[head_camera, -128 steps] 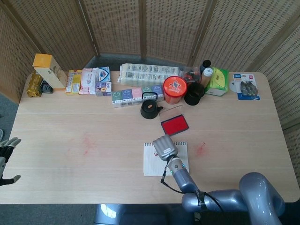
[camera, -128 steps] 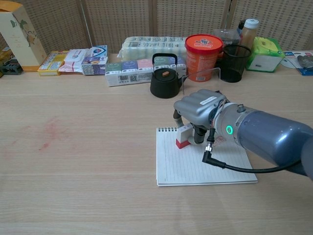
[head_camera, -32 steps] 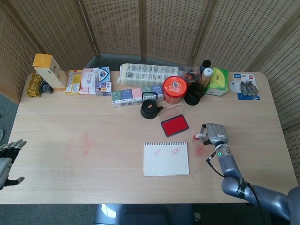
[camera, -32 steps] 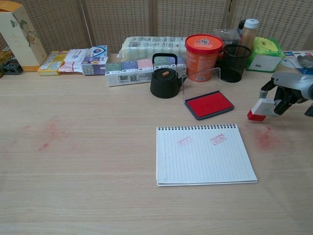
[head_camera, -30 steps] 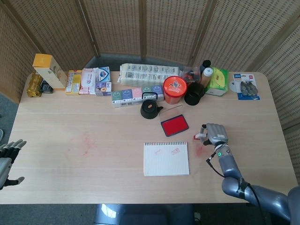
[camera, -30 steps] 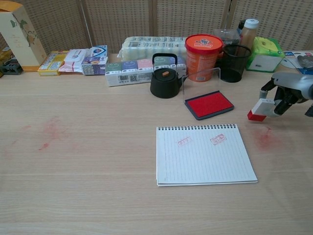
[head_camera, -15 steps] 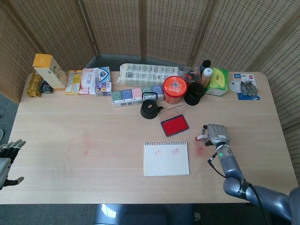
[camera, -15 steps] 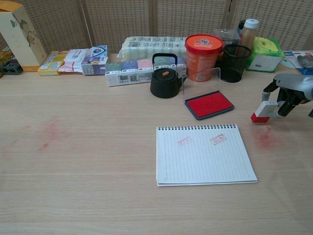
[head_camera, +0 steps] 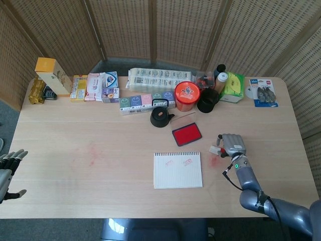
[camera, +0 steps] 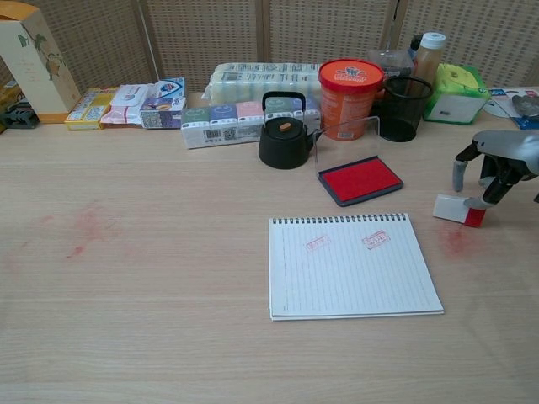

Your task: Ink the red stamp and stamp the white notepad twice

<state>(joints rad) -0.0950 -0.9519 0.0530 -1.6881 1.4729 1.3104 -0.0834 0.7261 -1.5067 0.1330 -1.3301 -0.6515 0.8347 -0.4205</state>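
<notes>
stamp (camera: 460,209) lying beside notepad (camera: 350,263), ink pad (camera: 360,179) behind; right hand (camera: 498,163) spread above, empty

notepad (camera: 352,265): lies flat on the table (camera: 152,286), towards its front, right of centre.
ink pad (camera: 360,179): just behind the notepad's far right corner, lid raised at its rear.
kettle (camera: 285,141): left of the ink pad, behind the notepad.
stamp (camera: 460,209): lies on its side on the table, right of the notepad and ink pad.
right hand (camera: 498,165): over the stamp's right end, fingers arched above it.
tub (camera: 345,87): behind the ink pad, mesh pen cup (camera: 402,108) to its right.
left hand (head_camera: 7,168): above the table's left edge, well apart from everything.
</notes>
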